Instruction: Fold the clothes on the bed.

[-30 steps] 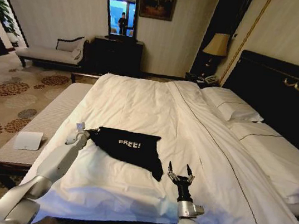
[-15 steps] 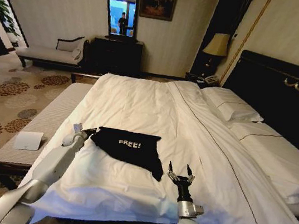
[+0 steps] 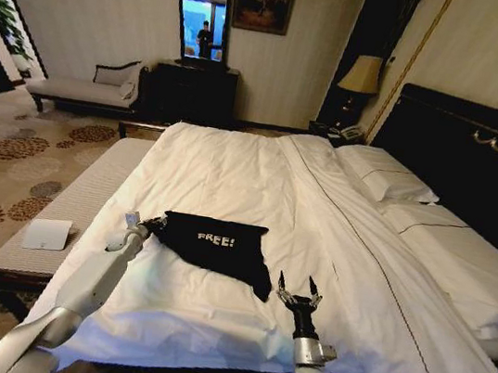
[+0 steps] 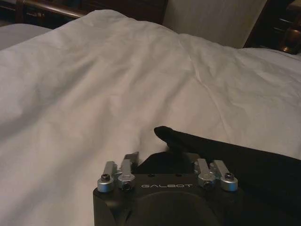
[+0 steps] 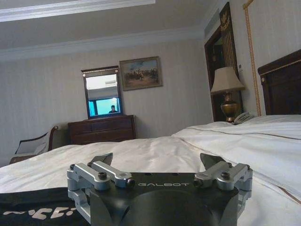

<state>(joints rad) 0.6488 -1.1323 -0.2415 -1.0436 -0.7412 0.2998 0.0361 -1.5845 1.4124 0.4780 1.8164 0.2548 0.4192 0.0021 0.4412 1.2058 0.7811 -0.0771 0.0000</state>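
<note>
A black T-shirt (image 3: pixel 217 243) lies on a white bed (image 3: pixel 232 175), partly folded, with white "FREE!" lettering readable on its chest in the head view. The left tool (image 3: pixel 152 223) sits at the shirt's left corner, the black fabric between half-open fingers. In the left wrist view, "GALBOT" is printed on the tool body, and a dark fold of the T-shirt (image 4: pixel 225 155) rises just beyond the left tool (image 4: pixel 167 153), with wrinkled white bedding stretching away past it. The right tool (image 3: pixel 299 291) rests on the bed just to the right of the shirt's near corner, fingers spread open and holding nothing. The right wrist view shows the same "GALBOT" marking below the right tool (image 5: pixel 157 160), with part of the shirt's lettering beside it, and beyond it a dresser (image 5: pixel 101 129), mirror (image 5: pixel 102 94), painting (image 5: pixel 140 73) and lamp (image 5: pixel 228 89).
</note>
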